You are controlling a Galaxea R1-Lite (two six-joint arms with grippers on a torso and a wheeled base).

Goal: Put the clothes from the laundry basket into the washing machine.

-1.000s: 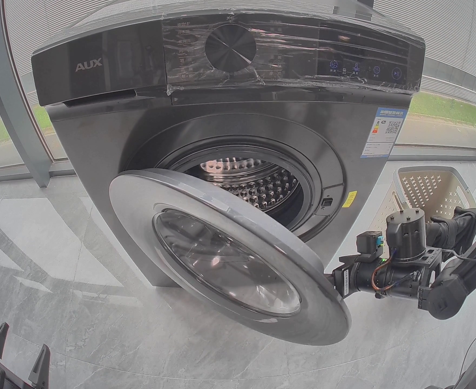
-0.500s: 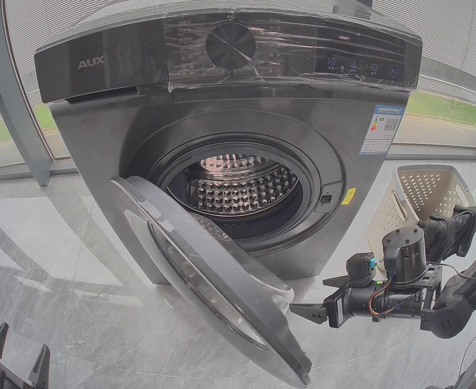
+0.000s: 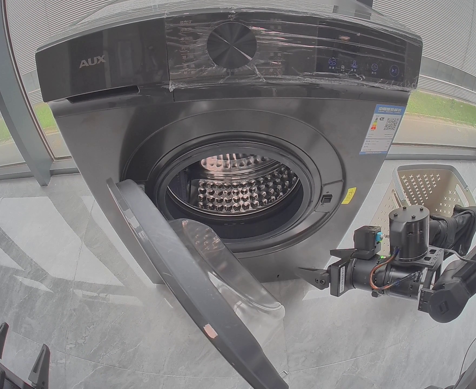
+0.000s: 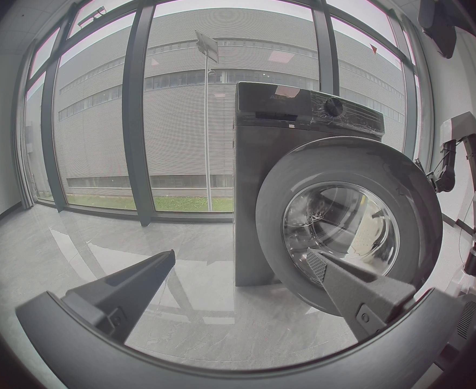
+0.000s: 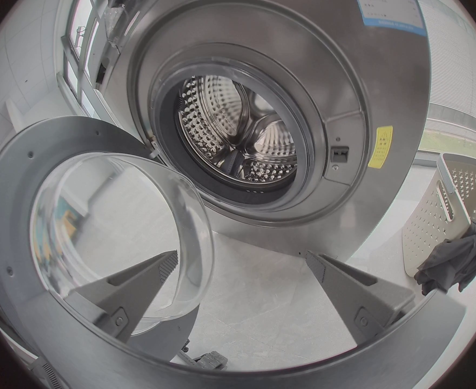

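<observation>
- now our right gripper [image 5: 239,257] hangs low before the grey front-loading washing machine [image 3: 238,125], fingers spread wide, holding nothing.
- its round grey door with a glass bowl [image 3: 184,276] stands swung open to the left.
- our left gripper [image 4: 240,254] sits well off to the left, fingers apart, empty too.
- dark clothes [image 3: 467,225] drape over the rim of the cream perforated plastic laundry basket [image 3: 437,187], right of the machine.
</observation>
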